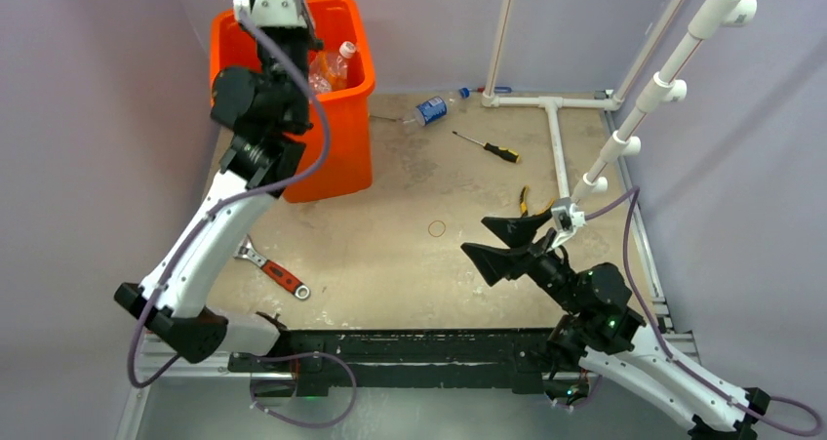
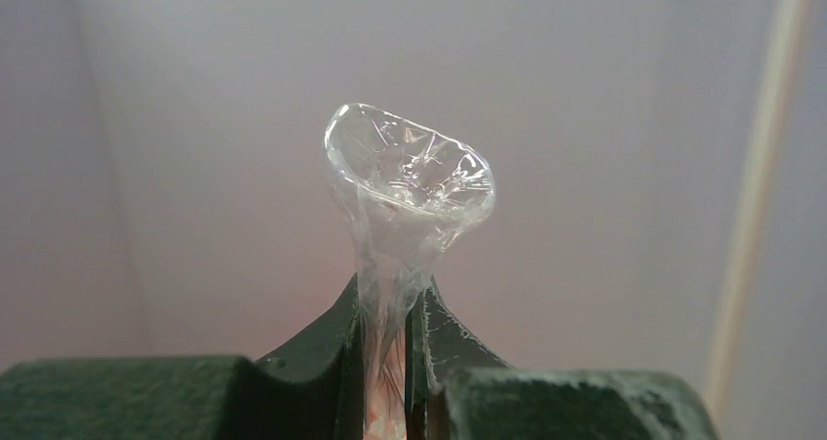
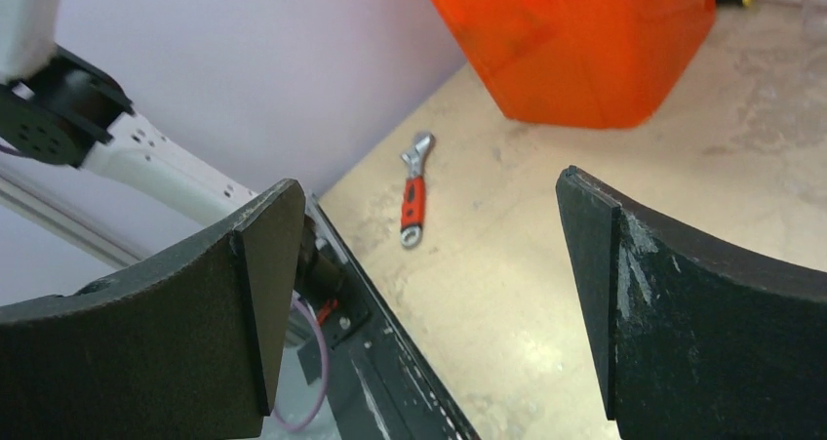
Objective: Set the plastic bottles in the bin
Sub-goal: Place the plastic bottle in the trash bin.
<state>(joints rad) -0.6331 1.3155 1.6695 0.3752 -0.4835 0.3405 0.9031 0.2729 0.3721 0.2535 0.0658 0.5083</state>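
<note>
Reaches the left arm steeply up from its base, elbow bent over the table's left side, wrist high over the far-left rim of the bin (image 1: 336,147). Clamps the left gripper (image 2: 390,308) almost closed, dark fingers (image 2: 327,362) pinching the flattened, twisted waist of a crushed clear bottle (image 2: 410,172). Thin crinkled plastic above the tips, flaring into a dented, star-creased base against bare wall. Holds the right arm low and folded at the table's near right, right gripper (image 1: 478,237) pointing left above the tabletop, jaws spread wide with nothing between them. Matte black wedge-shaped pads (image 3: 683,303), scuffed pale along the edges. Inside the glossy bright-orange, square-walled bin, an orange-tinted bottle with a white cap (image 1: 336,67) leaning at the right wall. On the mottled beige table (image 1: 390,264), one blue-labelled bottle (image 1: 429,109) lying to the right of the bin near the far wall, a yellow-and-black screwdriver (image 1: 492,148) close by. Red-handled wrench (image 1: 278,272) flat beside the left arm, well apart from both grippers.
</note>
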